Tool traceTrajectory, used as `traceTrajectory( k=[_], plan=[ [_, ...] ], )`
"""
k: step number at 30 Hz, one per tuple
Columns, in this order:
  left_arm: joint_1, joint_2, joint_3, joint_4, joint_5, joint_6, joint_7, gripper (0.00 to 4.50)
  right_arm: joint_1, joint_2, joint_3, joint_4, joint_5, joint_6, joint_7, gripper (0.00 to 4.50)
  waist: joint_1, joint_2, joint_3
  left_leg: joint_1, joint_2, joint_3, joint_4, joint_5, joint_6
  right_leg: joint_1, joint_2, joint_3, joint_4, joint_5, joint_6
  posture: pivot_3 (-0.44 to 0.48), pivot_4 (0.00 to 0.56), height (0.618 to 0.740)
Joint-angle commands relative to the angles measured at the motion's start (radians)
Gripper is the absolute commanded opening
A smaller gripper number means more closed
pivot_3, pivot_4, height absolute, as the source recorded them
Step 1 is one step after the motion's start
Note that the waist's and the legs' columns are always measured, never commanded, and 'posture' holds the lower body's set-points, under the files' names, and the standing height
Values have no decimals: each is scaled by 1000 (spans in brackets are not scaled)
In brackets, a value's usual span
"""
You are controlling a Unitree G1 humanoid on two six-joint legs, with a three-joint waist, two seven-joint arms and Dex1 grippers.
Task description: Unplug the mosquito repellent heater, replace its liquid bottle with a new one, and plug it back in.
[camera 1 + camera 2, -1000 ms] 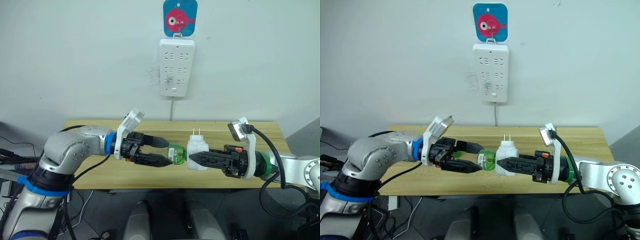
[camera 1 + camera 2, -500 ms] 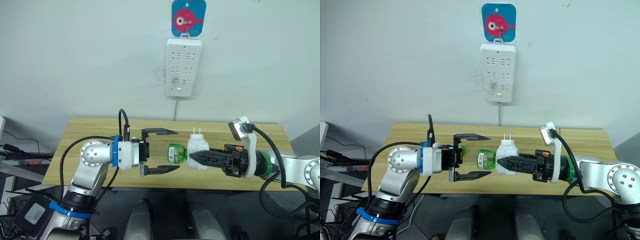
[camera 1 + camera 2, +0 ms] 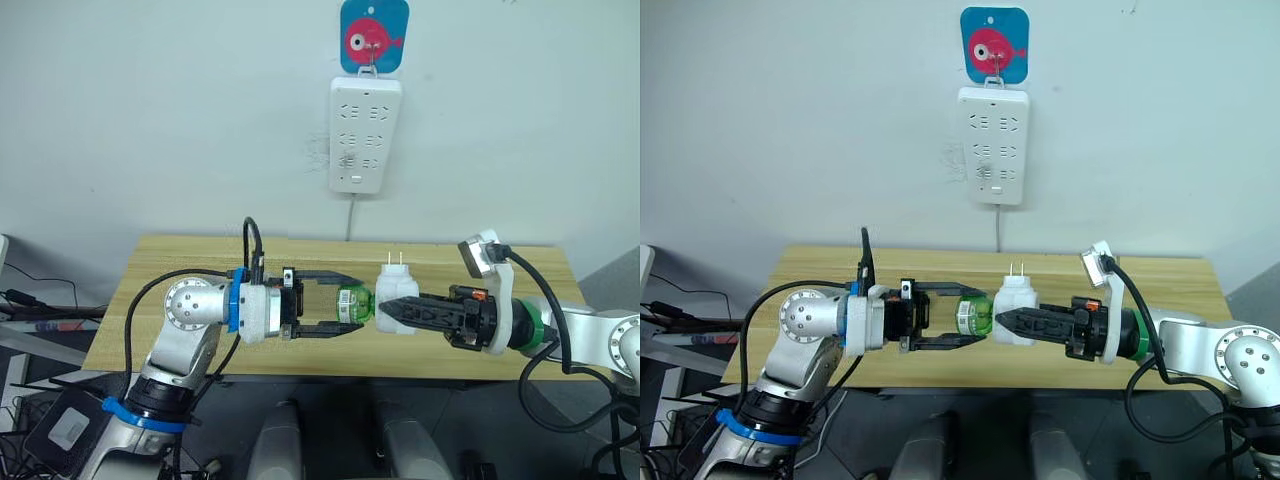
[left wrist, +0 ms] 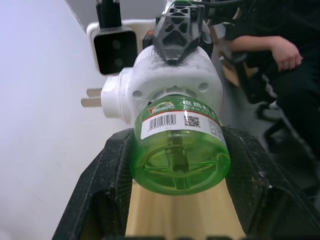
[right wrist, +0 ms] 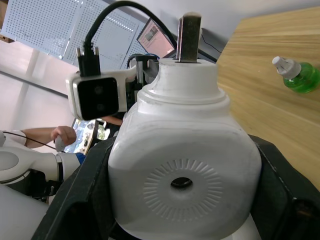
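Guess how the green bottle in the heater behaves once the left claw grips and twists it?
The green bottle looks like smooth rigid plastic, so probably stiff but slippery between the left claw's fingers. Round-bodied, it would likely roll if dropped on the table. Small and translucent, probably light.

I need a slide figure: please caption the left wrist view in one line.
Left gripper fingers flank the green liquid bottle screwed into the mosquito repellent heater, held by the right gripper.
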State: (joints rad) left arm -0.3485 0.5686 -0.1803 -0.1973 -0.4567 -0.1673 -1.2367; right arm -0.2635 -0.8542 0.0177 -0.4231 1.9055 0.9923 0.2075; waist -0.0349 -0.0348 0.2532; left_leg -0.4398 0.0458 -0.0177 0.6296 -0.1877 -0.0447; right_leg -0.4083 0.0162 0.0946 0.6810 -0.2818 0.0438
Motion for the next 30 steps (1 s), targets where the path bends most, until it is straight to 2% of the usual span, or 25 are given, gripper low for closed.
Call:
traceTrajectory(
  k=[1,2,3,6,13,15,20,24,26,27,30],
  plan=[
    [-163,165,28,-10,-485,886,200,2254,-16,-7,-21,-22,28,7,23,3034,0,-1,1,0,1,-2,0,0,0,0,0,-2,0,0,0,-12,237,740],
    [-209,213,34,25,-600,1072,177,2254,-17,-5,-19,-20,27,6,23,3034,-1,0,2,-1,2,-6,1,0,0,0,0,-5,1,0,0,-13,237,740],
    [-233,247,36,48,-650,1151,131,2254,-18,-5,-17,-21,25,6,24,3034,-4,0,1,-2,1,-7,1,1,1,0,0,-6,1,0,0,-17,235,740],
    [-277,295,32,83,-678,1279,98,2254,-19,-5,-14,-22,24,4,26,3034,-18,0,1,-1,-1,-6,0,1,1,1,0,-6,0,-1,0,-19,236,740],
    [-266,245,39,38,-612,1256,141,2254,-12,-6,-9,-30,33,-10,16,3034,-20,0,1,-3,-1,-6,-1,0,1,-2,1,-7,0,-1,-1,-22,234,740],
    [-244,252,25,10,-571,1213,113,3006,-7,-6,-9,-34,37,-13,12,3034,-21,0,1,-3,-1,-6,0,0,1,-2,0,-6,0,-1,-1,-22,233,740],
    [-157,303,-6,-59,-414,1047,11,4495,0,-8,-17,-34,43,-14,7,3034,-20,0,1,-3,-1,-5,0,0,1,-2,0,-5,0,-1,-1,-22,229,740],
    [-63,318,-2,-71,-279,874,-31,4500,6,-8,-22,-37,44,-15,6,3034,-18,0,1,-3,0,-4,-1,0,1,-2,0,-4,0,-1,-1,-21,227,740],
    [-7,274,0,-61,-125,618,-9,4500,8,-7,-25,-37,42,-14,6,3034,-16,0,1,-3,0,-4,-1,0,1,-2,-1,-4,0,-1,-1,-20,226,740],
    [16,220,18,-45,-55,453,17,4500,8,-6,-25,-36,41,-14,6,3034,-13,0,1,-3,0,-4,-1,0,1,-2,-2,-4,-1,-1,-1,-20,226,740],
    [58,79,67,-23,39,88,32,4500,7,-3,-23,-34,38,-14,6,3034,2,0,1,-4,0,-2,0,0,1,-2,-4,-2,-1,0,-1,-20,225,740]
  ],
)
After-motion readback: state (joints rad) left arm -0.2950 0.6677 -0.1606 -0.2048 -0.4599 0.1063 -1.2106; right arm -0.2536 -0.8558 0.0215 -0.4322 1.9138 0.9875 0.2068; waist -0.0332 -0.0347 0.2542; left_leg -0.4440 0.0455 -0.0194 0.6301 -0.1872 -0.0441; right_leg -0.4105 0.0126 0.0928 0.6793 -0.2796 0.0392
